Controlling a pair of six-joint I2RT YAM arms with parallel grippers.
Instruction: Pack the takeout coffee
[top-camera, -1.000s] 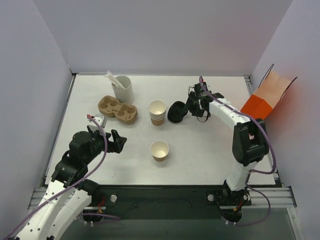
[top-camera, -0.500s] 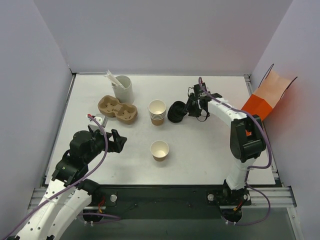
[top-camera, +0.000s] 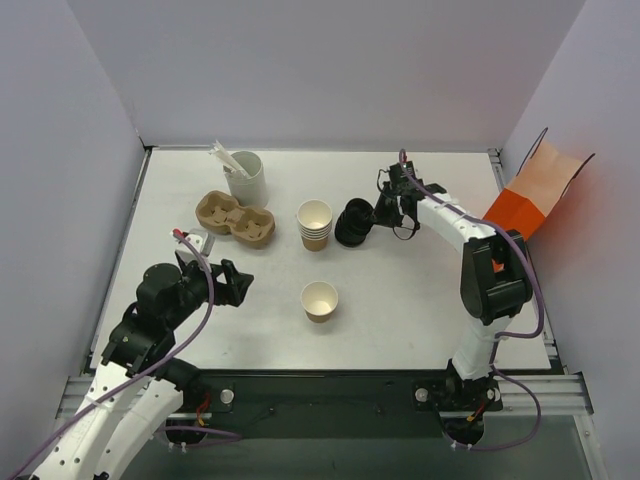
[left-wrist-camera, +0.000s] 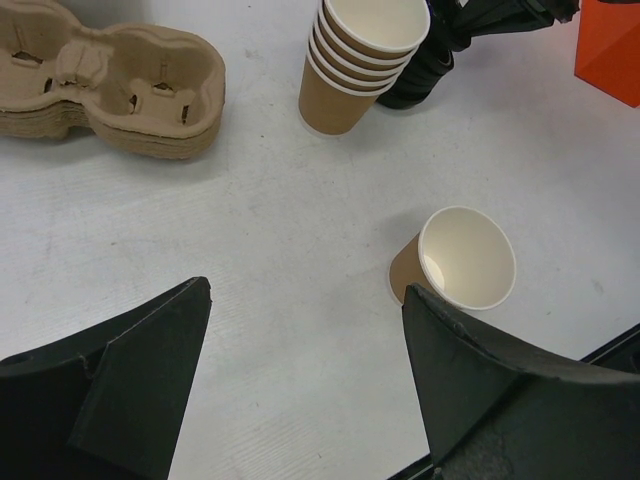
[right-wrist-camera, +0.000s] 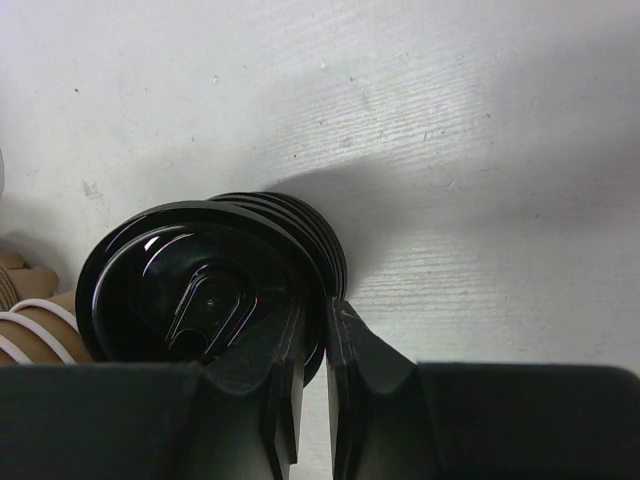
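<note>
Right gripper pinching top lid; left gripper agape.

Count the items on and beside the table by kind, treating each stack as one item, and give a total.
Single paper cup: 1
Stack of paper cups: 1
Stack of black lids: 1
Stack of pulp cup carriers: 1
Grey tub holding white sticks: 1
Orange bag: 1
Total: 6

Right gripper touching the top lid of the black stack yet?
Touching. In the right wrist view the right gripper has its fingers either side of the top lid, whose rim is pinched between them with no gap showing.
</note>
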